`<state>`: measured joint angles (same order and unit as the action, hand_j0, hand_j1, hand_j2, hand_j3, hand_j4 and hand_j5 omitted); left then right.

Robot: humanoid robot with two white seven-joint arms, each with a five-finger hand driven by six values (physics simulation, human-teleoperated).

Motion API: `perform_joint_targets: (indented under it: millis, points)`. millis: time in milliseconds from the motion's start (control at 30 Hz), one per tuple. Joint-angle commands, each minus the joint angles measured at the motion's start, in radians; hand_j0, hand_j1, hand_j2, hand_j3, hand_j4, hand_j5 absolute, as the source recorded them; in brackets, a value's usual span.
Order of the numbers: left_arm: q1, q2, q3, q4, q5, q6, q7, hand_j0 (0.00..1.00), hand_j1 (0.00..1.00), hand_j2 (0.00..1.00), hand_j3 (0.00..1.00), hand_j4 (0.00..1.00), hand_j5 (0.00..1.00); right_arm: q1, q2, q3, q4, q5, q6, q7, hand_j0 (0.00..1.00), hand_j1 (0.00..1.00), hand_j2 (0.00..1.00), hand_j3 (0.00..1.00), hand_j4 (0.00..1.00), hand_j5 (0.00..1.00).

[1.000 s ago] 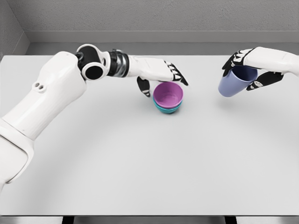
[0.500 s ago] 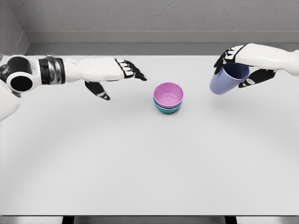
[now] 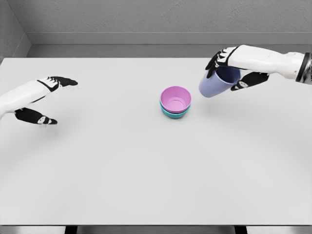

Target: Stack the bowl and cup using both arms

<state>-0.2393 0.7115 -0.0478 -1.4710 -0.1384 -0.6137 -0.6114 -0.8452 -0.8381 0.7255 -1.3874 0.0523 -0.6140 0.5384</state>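
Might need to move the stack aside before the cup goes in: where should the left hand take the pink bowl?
Probably by the rim of the pink bowl on its left side, coming in from the left, where the left hand sits open. The bowl stands upright, nested in the teal bowl, so only its upper wall shows. The right hand holds the cup on the other side.

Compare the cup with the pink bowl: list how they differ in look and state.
The cup is lavender blue; the pink bowl is pink.
The cup is held in the air, tilted, by the right hand; the pink bowl sits upright, nested in a teal bowl on the table.
The cup looks taller and narrower, the pink bowl wider and shallower.
Both are plain, round, open vessels.
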Motion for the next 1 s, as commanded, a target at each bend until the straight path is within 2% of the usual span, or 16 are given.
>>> perform_joint_targets:
  millis: [0, 133, 467, 967]
  points:
    - [0.002, -0.079, 0.062, 0.05, 0.007, 0.003, 0.0, 1.0, 1.0, 1.0, 1.0, 1.0, 1.0, -0.003, 0.014, 0.0, -0.001, -0.006, 0.003, 0.0, 0.62, 0.62, 0.62, 0.62, 0.62, 0.62]
    - [0.017, -0.118, 0.075, 0.084, 0.007, 0.003, 0.0, 1.0, 1.0, 1.0, 1.0, 1.0, 1.0, -0.011, 0.031, 0.003, -0.002, -0.006, 0.003, 0.0, 0.62, 0.62, 0.62, 0.62, 0.62, 0.62]
    - [0.025, -0.135, 0.075, 0.098, 0.007, 0.003, 0.0, 1.0, 1.0, 1.0, 1.0, 1.0, 1.0, -0.025, 0.088, 0.008, -0.001, -0.003, 0.003, 0.005, 0.62, 0.62, 0.62, 0.62, 0.62, 0.62]
    - [0.02, -0.141, 0.075, 0.127, 0.007, 0.003, 0.0, 1.0, 1.0, 1.0, 1.0, 1.0, 1.0, -0.023, 0.175, 0.025, 0.011, 0.064, 0.003, 0.003, 0.62, 0.62, 0.62, 0.62, 0.62, 0.62]
